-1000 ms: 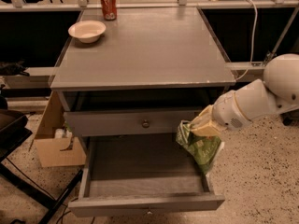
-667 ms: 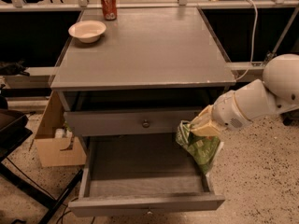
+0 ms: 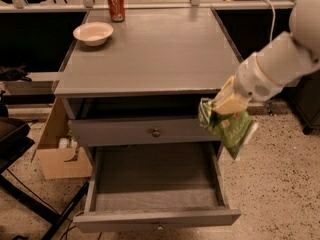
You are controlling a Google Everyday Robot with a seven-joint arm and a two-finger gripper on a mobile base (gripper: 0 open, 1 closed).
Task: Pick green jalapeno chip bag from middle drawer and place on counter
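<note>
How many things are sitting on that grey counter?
2: a bowl at back left, a red soda can behind it. The end effector holds the green chip bag beside the counter's front right.

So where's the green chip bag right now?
In the camera view, the green chip bag hangs from the gripper at right, above the right wall of the open middle drawer and below the counter.

Grey counter (image 3: 165, 54), white bowl (image 3: 93, 33), red soda can (image 3: 116, 5)
</note>
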